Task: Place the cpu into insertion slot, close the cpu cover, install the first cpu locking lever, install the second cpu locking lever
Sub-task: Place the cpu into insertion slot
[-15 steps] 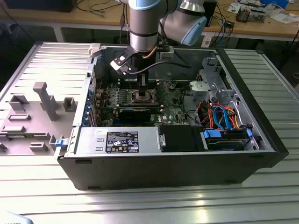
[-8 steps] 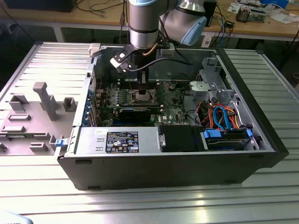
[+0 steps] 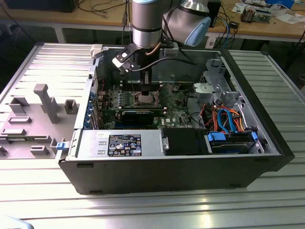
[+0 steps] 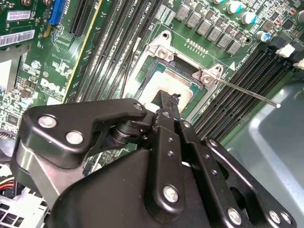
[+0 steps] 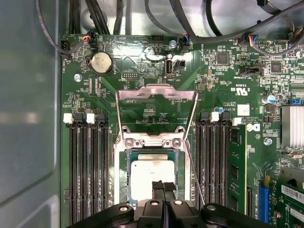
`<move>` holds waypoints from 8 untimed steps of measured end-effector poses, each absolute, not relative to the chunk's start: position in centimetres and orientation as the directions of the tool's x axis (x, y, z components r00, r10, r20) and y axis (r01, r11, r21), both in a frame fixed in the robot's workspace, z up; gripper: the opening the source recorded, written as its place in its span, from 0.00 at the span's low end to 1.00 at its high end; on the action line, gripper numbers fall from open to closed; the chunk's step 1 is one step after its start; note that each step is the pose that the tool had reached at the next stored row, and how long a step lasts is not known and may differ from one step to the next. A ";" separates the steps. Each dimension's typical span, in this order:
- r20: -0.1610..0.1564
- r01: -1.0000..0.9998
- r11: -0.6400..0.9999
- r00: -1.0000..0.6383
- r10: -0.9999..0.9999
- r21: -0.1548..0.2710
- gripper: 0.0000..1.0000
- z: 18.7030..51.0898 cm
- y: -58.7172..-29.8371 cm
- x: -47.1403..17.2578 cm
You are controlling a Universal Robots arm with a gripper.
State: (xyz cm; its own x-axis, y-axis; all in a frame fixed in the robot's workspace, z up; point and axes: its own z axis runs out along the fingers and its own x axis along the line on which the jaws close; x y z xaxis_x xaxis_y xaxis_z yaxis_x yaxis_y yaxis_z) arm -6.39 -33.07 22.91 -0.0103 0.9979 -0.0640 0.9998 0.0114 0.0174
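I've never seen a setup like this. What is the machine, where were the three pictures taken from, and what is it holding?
It is one robot arm reaching down into an open computer case that lies on a ribbed metal table. The exterior view comes from a camera standing off the arm. Both wrist views come from cameras riding near the arm's end, looking past its gripper. The gripper's black fingers are pressed together with nothing between them. Their tips are right at the silvery chip, which lies in its square socket on the green board. The metal cover frame stands flipped open, and a thin wire lever sticks out free.
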 end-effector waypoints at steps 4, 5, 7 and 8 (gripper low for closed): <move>-0.064 1.000 0.011 -0.010 0.998 0.017 0.11 23.2 -33.1 -6.4; -0.064 1.000 0.011 -0.010 0.998 0.017 0.11 23.3 -33.1 -6.4; -0.064 1.000 0.011 -0.010 0.998 0.017 0.11 23.5 -33.1 -6.4; -0.064 1.000 0.011 -0.010 0.998 0.017 0.11 23.5 -33.1 -6.4</move>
State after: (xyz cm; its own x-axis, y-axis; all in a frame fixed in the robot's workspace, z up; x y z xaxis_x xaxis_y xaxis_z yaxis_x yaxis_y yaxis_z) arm -6.39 -33.07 23.55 -0.0103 0.9979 -0.0639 0.9998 0.0114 0.0174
